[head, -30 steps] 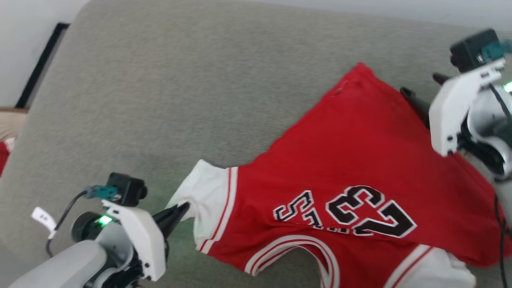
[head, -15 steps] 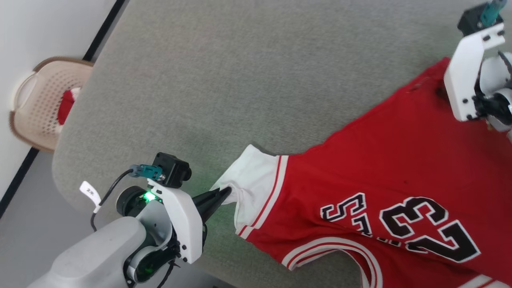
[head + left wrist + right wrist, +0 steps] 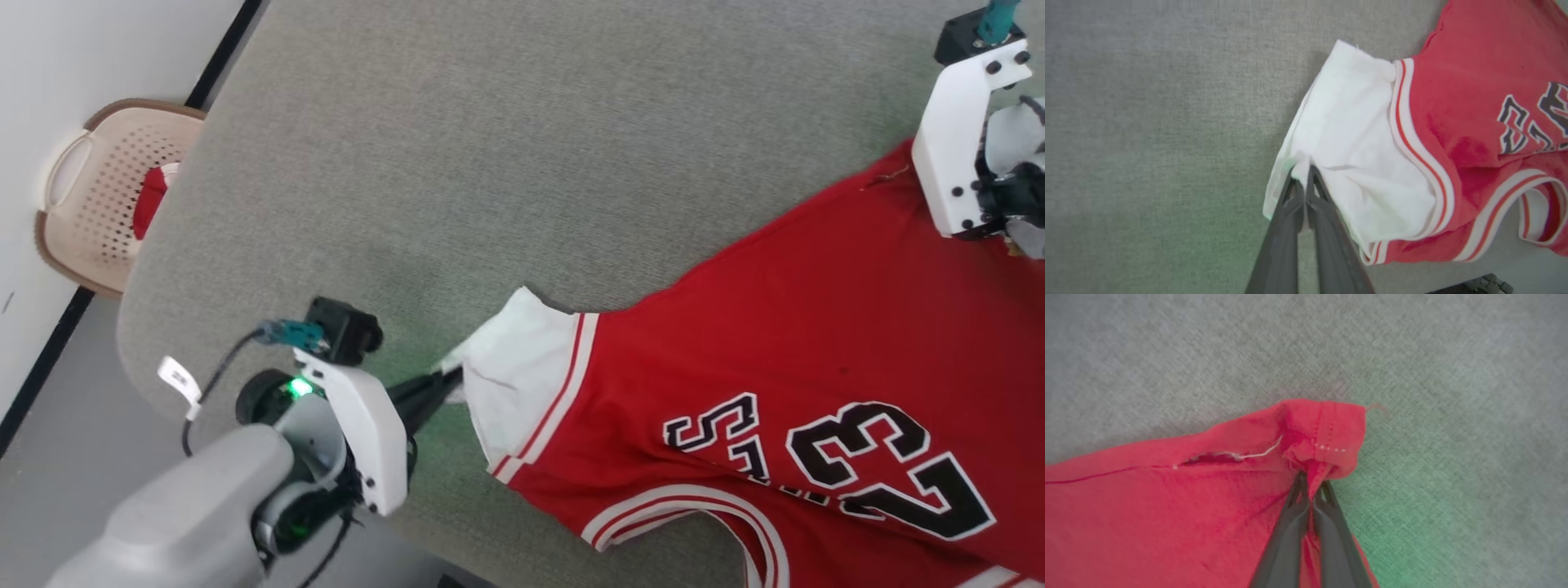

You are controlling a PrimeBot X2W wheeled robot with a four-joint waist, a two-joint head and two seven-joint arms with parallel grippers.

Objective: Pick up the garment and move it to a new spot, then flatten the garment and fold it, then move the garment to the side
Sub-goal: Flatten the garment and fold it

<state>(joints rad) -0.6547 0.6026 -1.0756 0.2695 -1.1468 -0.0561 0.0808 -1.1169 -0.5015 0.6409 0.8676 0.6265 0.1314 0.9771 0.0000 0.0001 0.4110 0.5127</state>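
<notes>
Now the red number-23 jersey (image 3: 775, 327) lies spread on the grey fabric-covered bench (image 3: 490, 122), held at two ends. The left hand (image 3: 1303, 173) is pinched tight on the edge of the white sleeve (image 3: 1355, 134). The right hand (image 3: 1312, 486) is closed on a bunched red hem corner, beside a loose white thread (image 3: 1257, 453). Past the bench's left corner stands a beige perforated basket (image 3: 90, 188) holding what seems a small red cloth (image 3: 148, 200).

garment (image 3: 759, 327) | red jersey, white sleeves, black 23 | spread, rumpled | on grey surface (image 3: 490, 163)
</notes>
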